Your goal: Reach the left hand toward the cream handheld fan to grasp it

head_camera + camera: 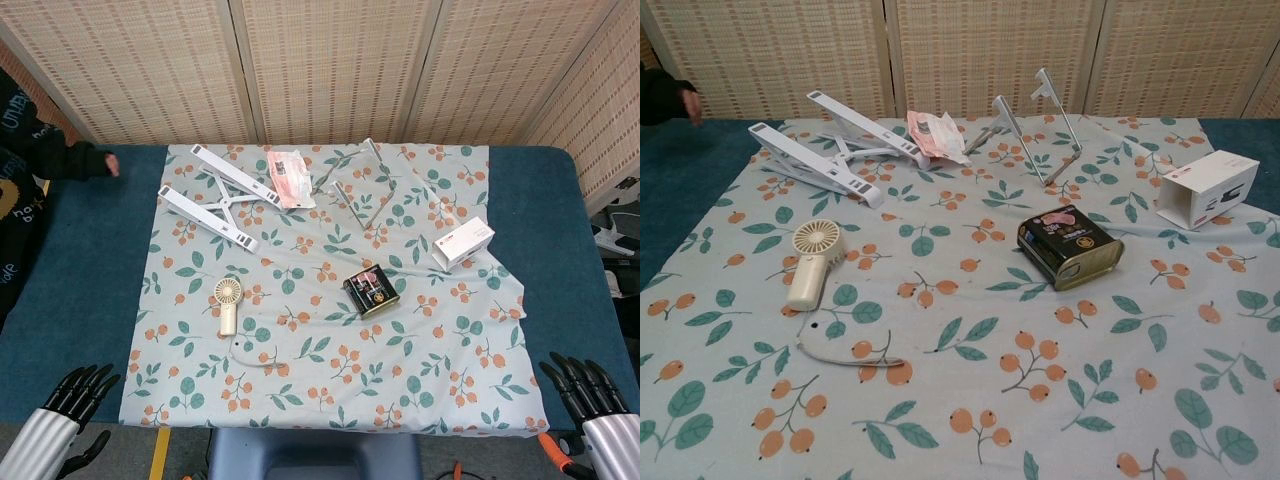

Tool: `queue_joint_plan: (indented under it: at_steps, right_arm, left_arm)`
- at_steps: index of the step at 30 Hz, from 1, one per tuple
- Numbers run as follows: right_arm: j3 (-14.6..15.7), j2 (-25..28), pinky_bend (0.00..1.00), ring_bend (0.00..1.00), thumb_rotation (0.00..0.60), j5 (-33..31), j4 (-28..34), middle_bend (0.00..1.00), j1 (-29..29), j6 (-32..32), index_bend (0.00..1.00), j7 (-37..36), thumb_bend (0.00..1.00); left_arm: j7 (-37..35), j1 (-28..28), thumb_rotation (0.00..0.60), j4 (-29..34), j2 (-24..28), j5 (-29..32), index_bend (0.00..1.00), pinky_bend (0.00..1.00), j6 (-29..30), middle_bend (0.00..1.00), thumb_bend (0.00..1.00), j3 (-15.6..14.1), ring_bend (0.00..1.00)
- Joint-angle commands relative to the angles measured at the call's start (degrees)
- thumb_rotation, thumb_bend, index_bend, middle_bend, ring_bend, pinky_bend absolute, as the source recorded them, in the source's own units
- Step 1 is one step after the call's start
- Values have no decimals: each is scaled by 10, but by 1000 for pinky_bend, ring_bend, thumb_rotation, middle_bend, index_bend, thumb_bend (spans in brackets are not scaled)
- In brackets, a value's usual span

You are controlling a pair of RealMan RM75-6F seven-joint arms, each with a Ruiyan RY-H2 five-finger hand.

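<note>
Left hand: the left hand (82,392) is seen at the near left table edge, fingers spread, nothing held.
Right hand: the right hand (585,388) is likewise released, at the near right edge.
Fan: the cream fan (228,305) is laid flat on the patterned cloth (420,380) (left of centre), its white cord (840,355) just in front, well apart from both hands.
Tin: a dark tin (1070,246) is set right of it.

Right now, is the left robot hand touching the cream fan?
Apart. The head view shows the left robot hand at the table's near edge, with bare blue table and patterned cloth between it and the cream fan.
</note>
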State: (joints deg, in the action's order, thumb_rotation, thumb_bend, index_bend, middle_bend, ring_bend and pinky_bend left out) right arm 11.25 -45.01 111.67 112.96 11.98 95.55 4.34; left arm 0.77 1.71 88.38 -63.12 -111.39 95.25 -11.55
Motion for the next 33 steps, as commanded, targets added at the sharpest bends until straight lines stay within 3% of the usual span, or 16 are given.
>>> queue_joint_plan:
  at_steps: [1,11,13,16,18,20,23,33]
  right_arm:
    - [0,-1,0,0,600,-2,0,0,-1,-3,0,0,191]
    - [-6,-15,0,0,600,-11,-1,0,-3,-13,0,22,191]
    - [-8,-20,0,0,600,-8,-1,0,-2,-10,0,28,191]
    - [-13,-29,0,0,600,-13,-3,0,-2,-12,0,39,191]
    - [-17,-36,0,0,600,-20,-4,0,-4,-17,0,48,191]
    - [-21,-42,0,0,600,-28,-4,0,-6,-24,0,56,191]
    - [-26,-51,0,0,600,-41,-4,0,-10,-36,0,70,191]
    - [-38,-74,0,0,600,-82,-6,0,-19,-64,0,110,191]
  left_arm:
    - [7,-1,600,3,-2,0,0,102,-7,0,373,-1,0]
    - [22,-25,600,-2,-33,3,0,179,-44,2,386,14,0]
    - [33,-33,600,-7,-49,8,0,271,-54,103,409,25,45]
    - [45,-56,600,-21,-79,21,0,560,-97,437,507,37,333]
    - [55,-77,600,-29,-98,39,0,797,-146,721,696,43,599]
    - [70,-94,600,-36,-116,55,0,903,-186,857,864,51,726]
    - [90,-118,600,-46,-145,84,0,963,-242,939,996,62,807]
    - [113,-181,600,-73,-204,148,0,1000,-319,1000,1000,108,896]
